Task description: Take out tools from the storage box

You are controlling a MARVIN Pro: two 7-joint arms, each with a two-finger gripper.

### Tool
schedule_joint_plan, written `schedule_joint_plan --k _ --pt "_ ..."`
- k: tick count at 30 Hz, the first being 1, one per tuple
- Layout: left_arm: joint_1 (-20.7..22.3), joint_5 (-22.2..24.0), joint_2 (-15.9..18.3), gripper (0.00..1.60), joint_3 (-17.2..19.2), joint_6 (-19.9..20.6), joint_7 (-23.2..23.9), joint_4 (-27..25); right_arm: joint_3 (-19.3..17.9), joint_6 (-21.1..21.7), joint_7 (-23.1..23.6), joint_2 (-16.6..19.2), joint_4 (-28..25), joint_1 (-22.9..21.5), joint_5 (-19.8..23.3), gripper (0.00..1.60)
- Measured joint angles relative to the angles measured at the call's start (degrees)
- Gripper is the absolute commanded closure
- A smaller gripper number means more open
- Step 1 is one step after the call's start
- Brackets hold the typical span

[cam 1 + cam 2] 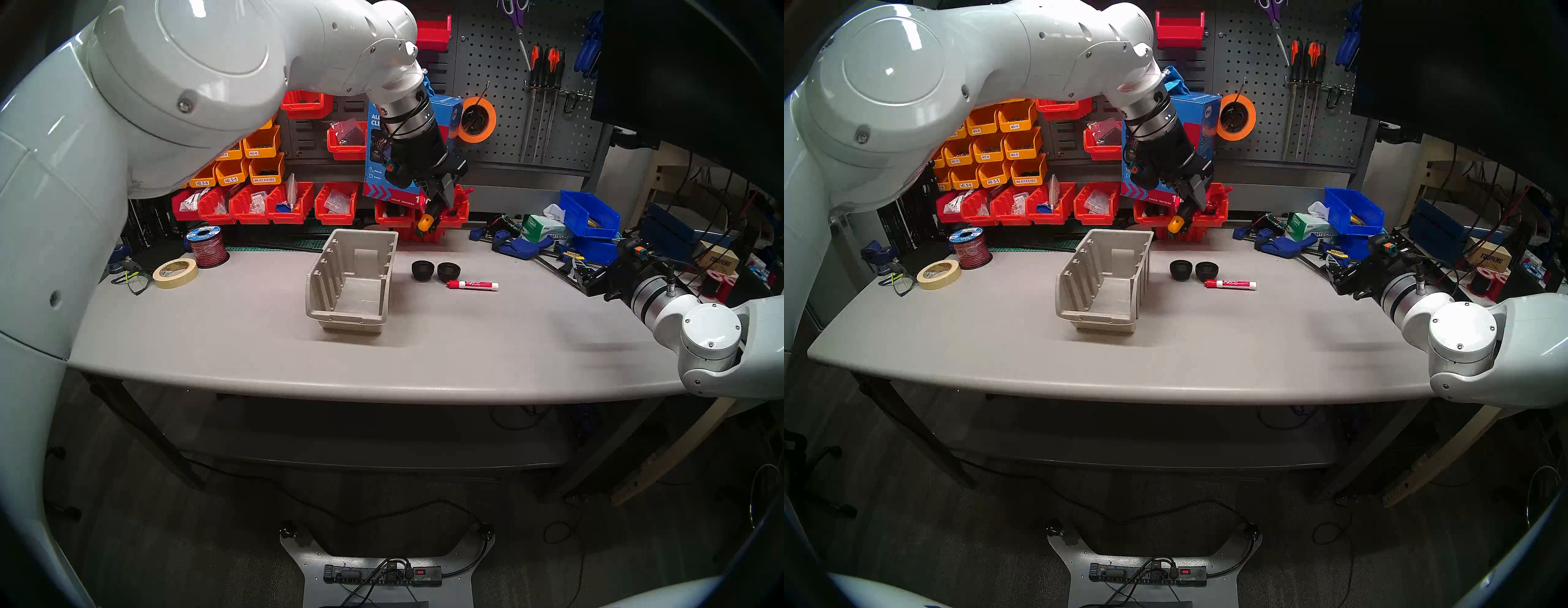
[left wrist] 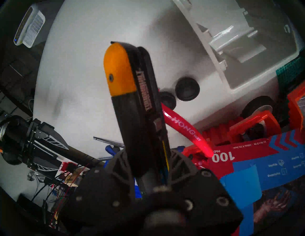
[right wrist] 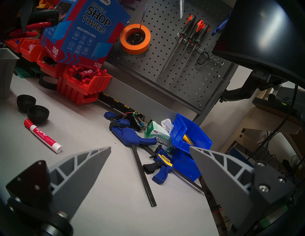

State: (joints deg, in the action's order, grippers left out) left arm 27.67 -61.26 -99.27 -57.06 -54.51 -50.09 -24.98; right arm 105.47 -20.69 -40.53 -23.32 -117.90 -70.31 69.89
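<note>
Closest to the lens, the left gripper [image 1: 437, 199] is clamped on a long black tool [image 2: 140, 102] with an orange end cap. A red handle [image 2: 183, 130] shows just behind it; whether that is gripped too cannot be told. The gripper hangs in the air above and behind the far right corner of the beige storage bin [image 1: 322, 276], in front of stacked red bins [image 1: 460, 206]. The tool's long axis slants down toward the tabletop.

The bin looks empty. Two black cups [image 1: 423, 270] and a red-capped Expo marker [image 1: 472, 285] lie just right of the bin, almost under the tool.

Setting down likely means lowering beside them. The grey table [image 1: 509, 339] is smooth and bare in front of the bin.

The right gripper [image 3: 149, 148], jaws spread and empty, waits well right of the bin, near blue bar clamps [image 3: 132, 136].
</note>
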Motion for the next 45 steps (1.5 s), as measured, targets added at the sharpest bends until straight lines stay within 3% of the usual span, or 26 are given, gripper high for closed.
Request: schedule_joint_plan --k 21,45 --pt "-14.3 0.4 -3.3 1.60 1.2 2.0 -1.7 2.4 0.1 -0.2 0.0 -0.2 0.0 0.0 0.1 0.00" --pt "-21.4 -0.2 -5.7 1.60 0.6 3.9 -1.3 8.3 0.2 -0.4 0.0 -0.5 -0.1 0.0 0.3 0.00"
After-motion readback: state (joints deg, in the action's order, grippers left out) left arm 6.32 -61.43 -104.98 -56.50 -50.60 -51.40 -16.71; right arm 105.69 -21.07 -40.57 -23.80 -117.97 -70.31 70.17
